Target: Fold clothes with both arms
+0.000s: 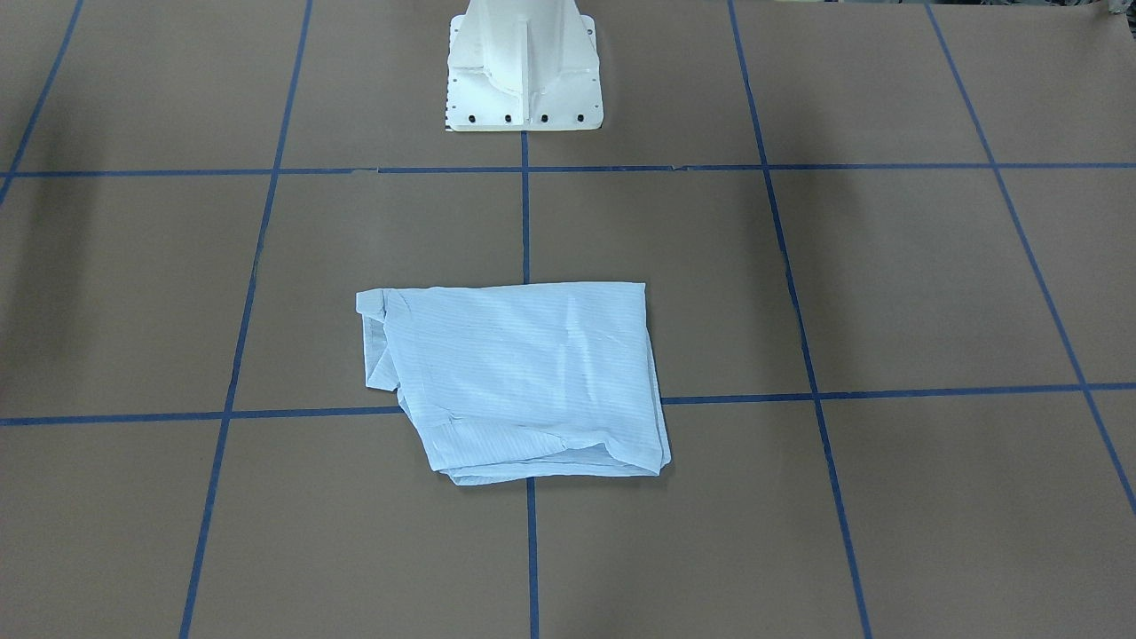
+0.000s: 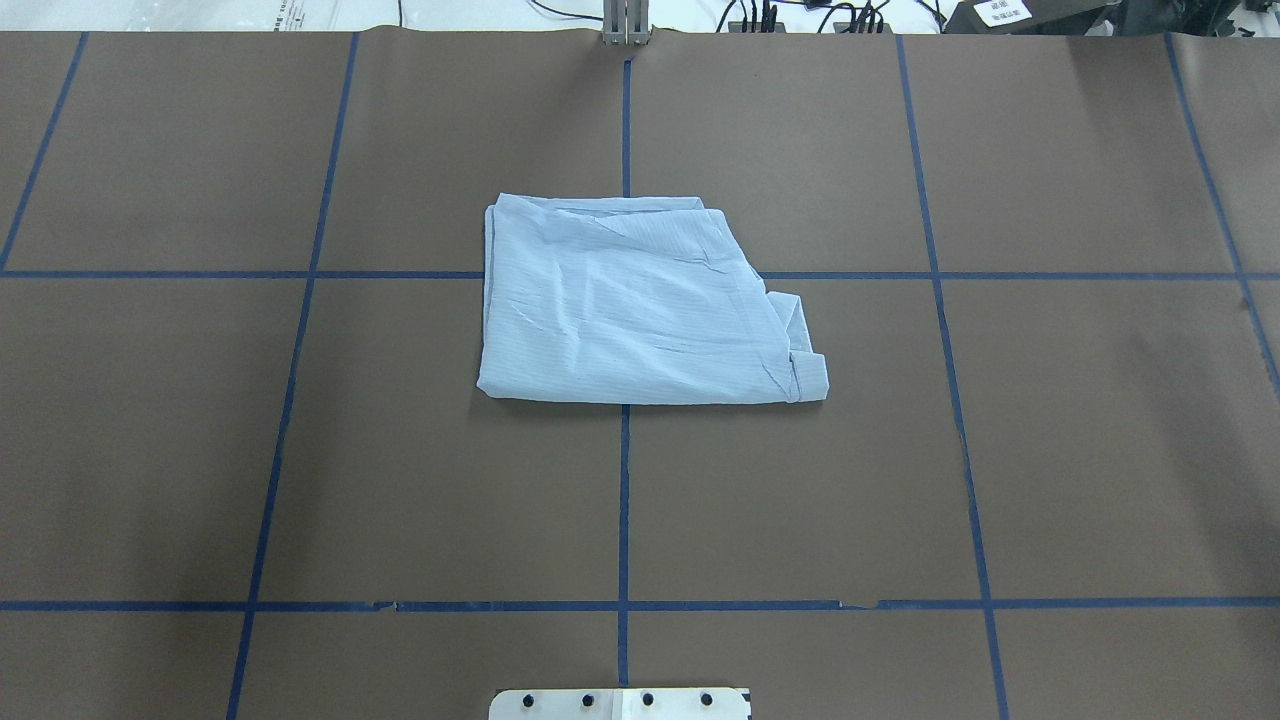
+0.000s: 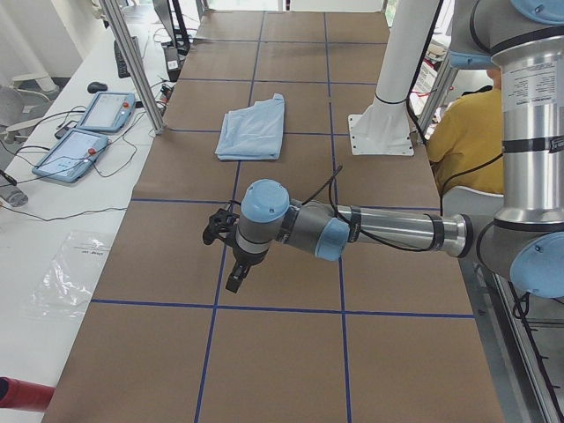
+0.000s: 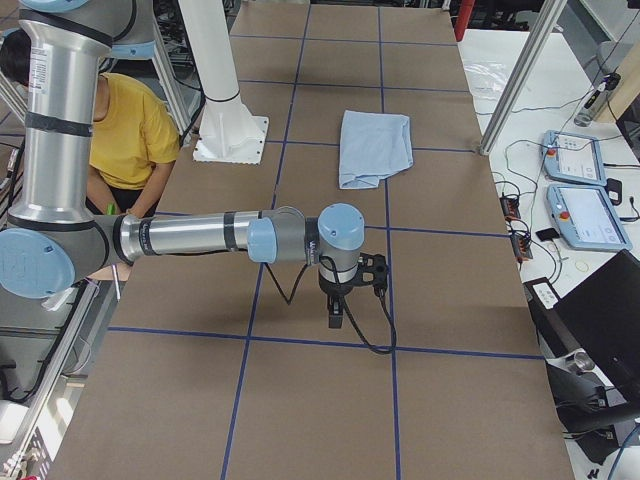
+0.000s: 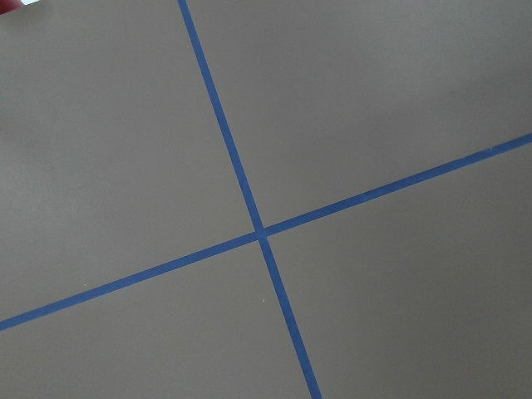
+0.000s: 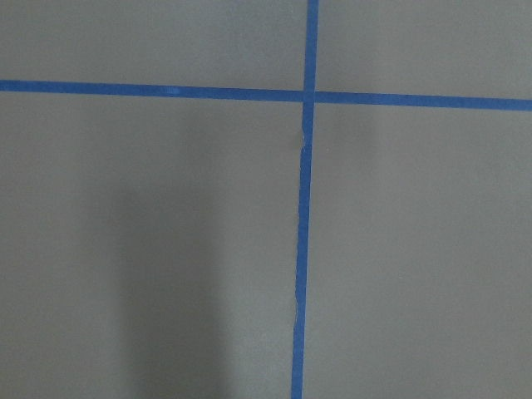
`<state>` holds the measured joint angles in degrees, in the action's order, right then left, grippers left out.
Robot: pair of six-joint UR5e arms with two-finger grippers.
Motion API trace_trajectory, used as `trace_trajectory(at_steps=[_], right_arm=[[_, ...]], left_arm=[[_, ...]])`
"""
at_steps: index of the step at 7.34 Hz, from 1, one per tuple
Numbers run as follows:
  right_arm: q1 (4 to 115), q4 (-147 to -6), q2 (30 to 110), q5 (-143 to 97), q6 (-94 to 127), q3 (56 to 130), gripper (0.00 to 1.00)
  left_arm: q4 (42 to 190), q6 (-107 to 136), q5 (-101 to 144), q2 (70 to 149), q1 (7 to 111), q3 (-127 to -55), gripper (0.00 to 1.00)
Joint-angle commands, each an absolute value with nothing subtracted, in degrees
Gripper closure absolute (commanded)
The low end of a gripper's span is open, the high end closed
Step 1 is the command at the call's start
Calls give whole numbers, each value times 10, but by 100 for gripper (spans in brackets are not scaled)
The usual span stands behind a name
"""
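Note:
The pale-blue striped shirt (image 1: 524, 373) lies folded into a rough rectangle in the middle of the brown table, with no gripper touching it. It also shows in the overhead view (image 2: 630, 310), the exterior left view (image 3: 253, 128) and the exterior right view (image 4: 373, 147). My left gripper (image 3: 236, 282) hangs over bare table far from the shirt, toward the table's left end. My right gripper (image 4: 335, 318) hangs over bare table toward the right end. I cannot tell whether either is open or shut. Both wrist views show brown table and blue tape lines.
The white ribbed pedestal (image 1: 524, 71) stands at the robot's side of the table (image 2: 300, 450). A person in a yellow top (image 3: 471, 141) sits behind it. Teach pendants (image 4: 580, 190) lie on a white side bench past the table's far edge.

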<state>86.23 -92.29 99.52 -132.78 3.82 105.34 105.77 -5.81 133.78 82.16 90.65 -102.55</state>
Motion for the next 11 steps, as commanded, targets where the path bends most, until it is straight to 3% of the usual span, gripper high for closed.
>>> trace_trajectory(at_steps=[1,3,11], right_arm=[[862,-921,995,-1324,42,1049,0],[862,-921,993,-1324,42,1049,0],[862,-921,990,-1328,42,1048,0]], left_arm=[[1062,-60,1335,816,907,-1025,0],[1061,-58,1334,832,904,-997,0],[991,-58,1332,817,909,-1006,0]])
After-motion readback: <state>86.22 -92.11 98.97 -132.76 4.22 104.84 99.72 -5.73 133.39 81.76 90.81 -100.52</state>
